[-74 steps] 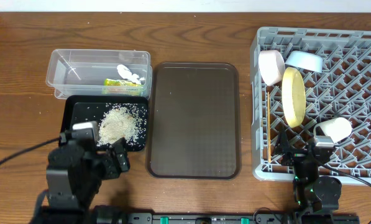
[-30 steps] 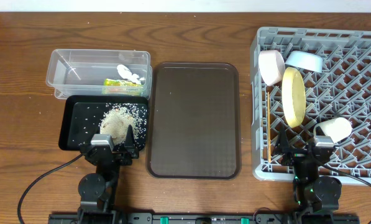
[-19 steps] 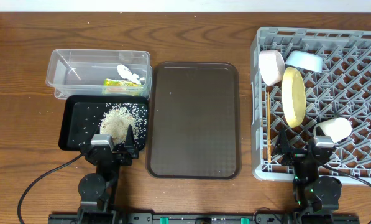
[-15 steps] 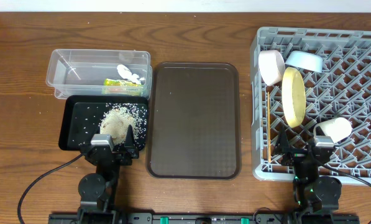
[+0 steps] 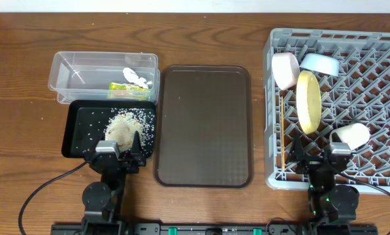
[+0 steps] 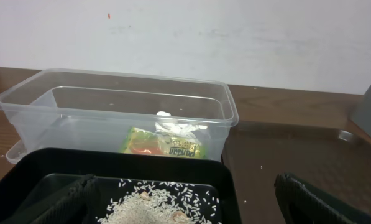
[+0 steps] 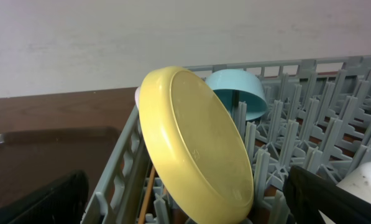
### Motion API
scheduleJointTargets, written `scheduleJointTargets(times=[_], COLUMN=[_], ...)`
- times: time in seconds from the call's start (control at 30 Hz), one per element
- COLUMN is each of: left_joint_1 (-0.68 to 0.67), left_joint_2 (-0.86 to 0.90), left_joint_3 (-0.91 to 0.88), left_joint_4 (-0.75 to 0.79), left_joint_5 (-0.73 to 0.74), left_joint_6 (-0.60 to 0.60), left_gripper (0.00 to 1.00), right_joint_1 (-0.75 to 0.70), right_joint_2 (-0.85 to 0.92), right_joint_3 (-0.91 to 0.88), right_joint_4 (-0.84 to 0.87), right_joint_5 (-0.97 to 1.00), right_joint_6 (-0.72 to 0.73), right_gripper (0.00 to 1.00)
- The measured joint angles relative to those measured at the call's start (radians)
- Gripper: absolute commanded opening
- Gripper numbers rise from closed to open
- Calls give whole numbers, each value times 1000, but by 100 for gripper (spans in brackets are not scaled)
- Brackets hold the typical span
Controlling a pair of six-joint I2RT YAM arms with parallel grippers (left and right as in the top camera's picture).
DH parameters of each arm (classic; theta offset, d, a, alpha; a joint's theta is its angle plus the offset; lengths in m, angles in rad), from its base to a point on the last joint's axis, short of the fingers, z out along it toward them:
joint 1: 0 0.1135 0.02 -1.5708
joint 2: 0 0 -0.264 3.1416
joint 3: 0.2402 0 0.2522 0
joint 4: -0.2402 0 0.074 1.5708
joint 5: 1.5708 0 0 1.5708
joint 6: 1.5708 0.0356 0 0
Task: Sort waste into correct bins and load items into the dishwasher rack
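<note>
Since nothing lies loose on the counter (image 5: 25,163), judge sorting and loading as finished or nearly so.
Verify the count: one snack wrapper (image 5: 124,85) and one crumpled tissue (image 5: 136,76) in the clear tub (image 5: 70,75); one heap of rice grains (image 5: 124,127), with scattered strays, in the black tray (image 5: 74,130). The dishwasher rack (image 5: 377,78) holds one yellow plate (image 5: 308,101) on edge, one light blue bowl (image 5: 321,63), one pinkish-white bowl (image 5: 285,70), one pale cup (image 5: 351,136), and the chopsticks (image 5: 282,140), which lie too close together to count. One brown serving tray (image 5: 203,124) carries nothing. You find the left end effector (image 5: 121,145) at the black tray's near edge and the right end effector (image 5: 314,158) at the rack's near wall, both spread wide and gripping nothing.
</note>
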Motion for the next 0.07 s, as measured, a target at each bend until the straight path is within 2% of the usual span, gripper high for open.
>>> scheduleJointTargets(times=[0.07], left_joint_1=[0], left_joint_2=[0], left_joint_3=[0], left_joint_4=[0], left_joint_5=[0], left_joint_6=[0], left_gripper=[92], right_joint_1=[0], right_joint_2=[0], right_joint_3=[0], right_joint_4=[0], right_joint_5=[0], right_joint_6=[0], right_gripper=[99])
